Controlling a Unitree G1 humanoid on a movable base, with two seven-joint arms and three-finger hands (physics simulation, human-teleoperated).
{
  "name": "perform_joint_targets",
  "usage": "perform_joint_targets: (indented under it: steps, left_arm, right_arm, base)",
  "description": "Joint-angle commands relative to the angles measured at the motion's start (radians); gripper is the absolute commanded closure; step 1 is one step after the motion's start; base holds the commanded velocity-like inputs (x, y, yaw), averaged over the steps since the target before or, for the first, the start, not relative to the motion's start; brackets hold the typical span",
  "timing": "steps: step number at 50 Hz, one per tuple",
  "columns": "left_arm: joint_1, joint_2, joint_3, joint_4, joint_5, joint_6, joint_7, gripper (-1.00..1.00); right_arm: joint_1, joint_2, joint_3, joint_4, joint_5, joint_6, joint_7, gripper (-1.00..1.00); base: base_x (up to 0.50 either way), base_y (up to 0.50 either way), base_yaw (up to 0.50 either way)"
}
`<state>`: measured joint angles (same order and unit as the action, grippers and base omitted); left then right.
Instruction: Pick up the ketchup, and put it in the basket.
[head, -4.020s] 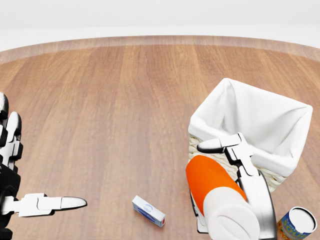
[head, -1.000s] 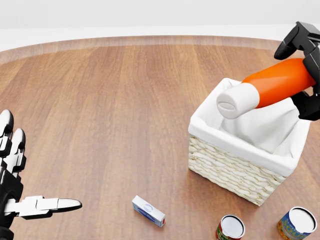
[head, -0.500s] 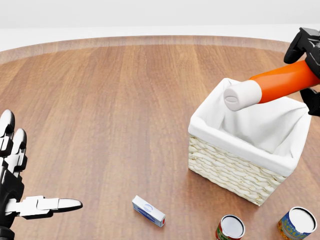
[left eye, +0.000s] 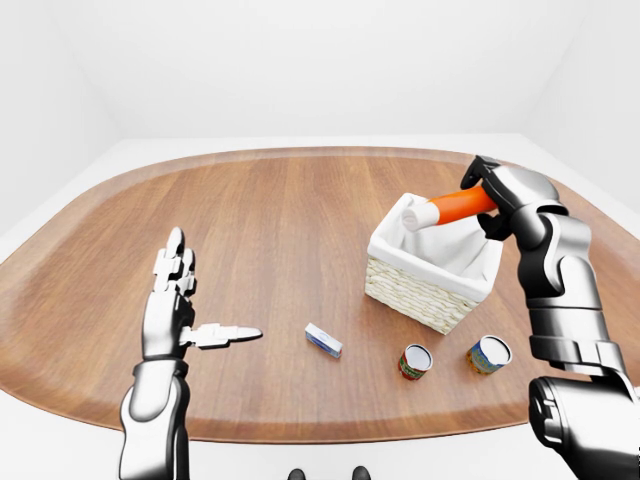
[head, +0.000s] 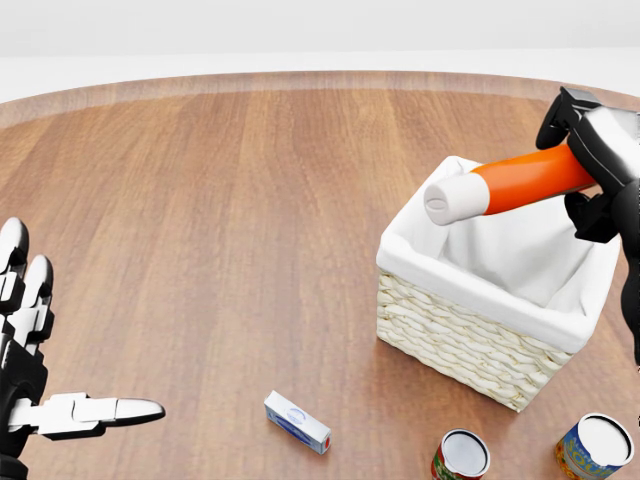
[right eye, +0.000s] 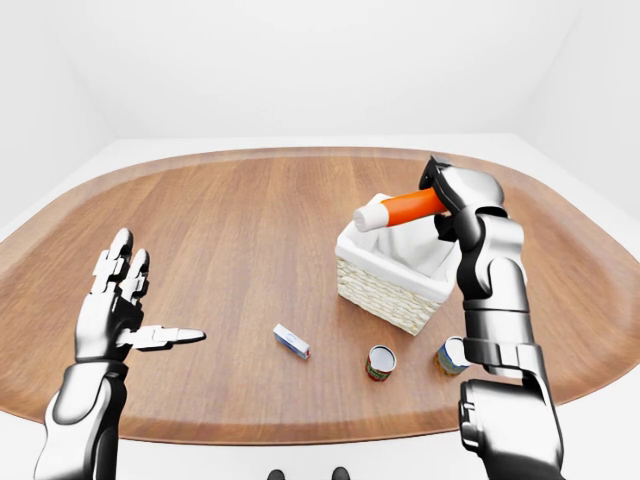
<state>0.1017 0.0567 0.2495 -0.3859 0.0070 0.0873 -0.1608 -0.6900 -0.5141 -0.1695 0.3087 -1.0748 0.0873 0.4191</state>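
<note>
At the head view's right, the right hand (head: 590, 165) grips the ketchup (head: 505, 185) tilted cap-down over the basket (head: 470, 335), poised for release, while the left hand (head: 30, 385) idles open.

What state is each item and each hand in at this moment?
ketchup: held tilted over the basket, white cap end lower, not yet inside.
basket: upright, white liner open.
right hand: fingers closed round the ketchup.
left hand: open, empty.
small box: lying flat on the table.
two cans: upright.
</note>
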Motion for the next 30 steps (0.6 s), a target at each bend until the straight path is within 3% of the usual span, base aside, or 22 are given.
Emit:
perform_joint_targets:
  steps: [1,30]
  left_arm:
    - [0.004,-0.002,0.001,-0.012,-0.002,0.0,-0.004,-1.0]
    - [0.004,-0.001,0.008,-0.008,-0.005,0.0,-0.005,-1.0]
  right_arm:
    - [-0.006,0.031,0.018,0.115,0.036,0.0,-0.102,1.0]
    - [0.008,0.038,0.028,0.149,0.034,0.0,-0.127,1.0]
  base:
    - [0.0,0.0,0.0]
    - [0.0,0.0,0.0]
